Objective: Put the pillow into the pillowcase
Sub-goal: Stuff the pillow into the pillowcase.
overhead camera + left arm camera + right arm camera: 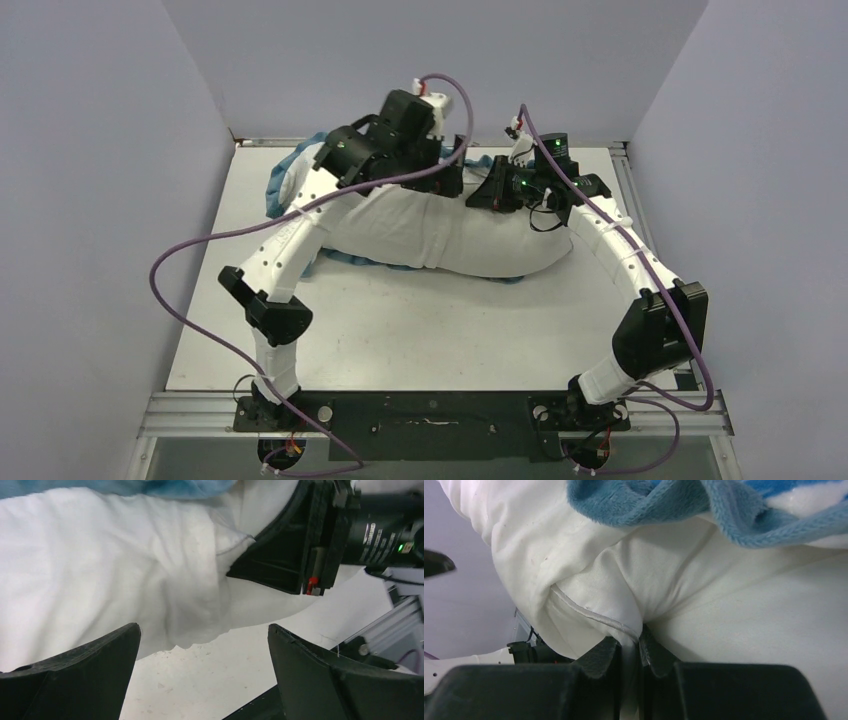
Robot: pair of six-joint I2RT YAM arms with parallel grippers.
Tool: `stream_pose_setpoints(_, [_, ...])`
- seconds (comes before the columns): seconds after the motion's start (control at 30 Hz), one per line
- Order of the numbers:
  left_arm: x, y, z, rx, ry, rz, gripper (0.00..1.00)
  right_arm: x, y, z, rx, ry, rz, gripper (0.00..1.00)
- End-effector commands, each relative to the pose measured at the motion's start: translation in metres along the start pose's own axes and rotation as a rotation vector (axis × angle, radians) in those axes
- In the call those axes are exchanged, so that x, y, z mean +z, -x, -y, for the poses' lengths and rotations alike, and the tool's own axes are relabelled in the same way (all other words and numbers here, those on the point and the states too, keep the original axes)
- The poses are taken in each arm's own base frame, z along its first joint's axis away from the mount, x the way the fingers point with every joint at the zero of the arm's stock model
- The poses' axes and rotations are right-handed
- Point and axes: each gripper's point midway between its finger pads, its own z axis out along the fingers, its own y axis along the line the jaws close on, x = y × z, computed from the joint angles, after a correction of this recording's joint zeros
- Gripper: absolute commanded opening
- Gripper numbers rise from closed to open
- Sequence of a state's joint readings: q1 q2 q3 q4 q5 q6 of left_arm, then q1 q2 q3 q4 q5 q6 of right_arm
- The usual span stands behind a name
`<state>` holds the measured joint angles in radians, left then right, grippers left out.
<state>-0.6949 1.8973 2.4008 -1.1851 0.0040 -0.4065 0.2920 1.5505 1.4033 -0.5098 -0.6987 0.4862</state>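
The plump white pillow [440,235] lies across the back of the table. The pillowcase [290,165] is bunched blue at its back left end, and its blue edge shows under the pillow's front. My left gripper [450,182] hangs over the pillow's back edge. In the left wrist view the left gripper [204,630] is open and empty just above the pillow [100,570]. My right gripper [480,196] faces it from the right. In the right wrist view the right gripper [630,642] is shut on a seamed fold of the pillow [589,595], under the blue pillowcase [649,505].
Bare table [440,330] stretches in front of the pillow toward the arm bases. Grey walls close in the back and both sides. A metal rail [625,170] runs along the right edge. Purple cables [180,290] loop off both arms.
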Motion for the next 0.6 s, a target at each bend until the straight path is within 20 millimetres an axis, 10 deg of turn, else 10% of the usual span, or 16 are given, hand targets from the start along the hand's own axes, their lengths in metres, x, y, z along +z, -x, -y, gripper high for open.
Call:
stream_pose_setpoints(0.0, [0.006,-0.011,0.008,0.217,0.158,0.03,0.96,0.012,-0.015,0.006,0.052,-0.005,-0.056,0.05])
stream_pose_setpoints(0.13, [0.023,-0.021,0.016,0.254,0.193,0.015,0.99,0.011,-0.017,0.008,0.052,-0.014,-0.063,0.05])
stream_pose_setpoints(0.3, [0.036,-0.019,0.007,0.226,0.259,0.04,0.6,0.011,-0.02,0.009,0.056,-0.019,-0.069,0.05])
stream_pose_setpoints(0.57, [0.054,-0.015,-0.006,0.16,0.322,0.07,0.37,0.011,-0.021,0.009,0.057,-0.018,-0.07,0.05])
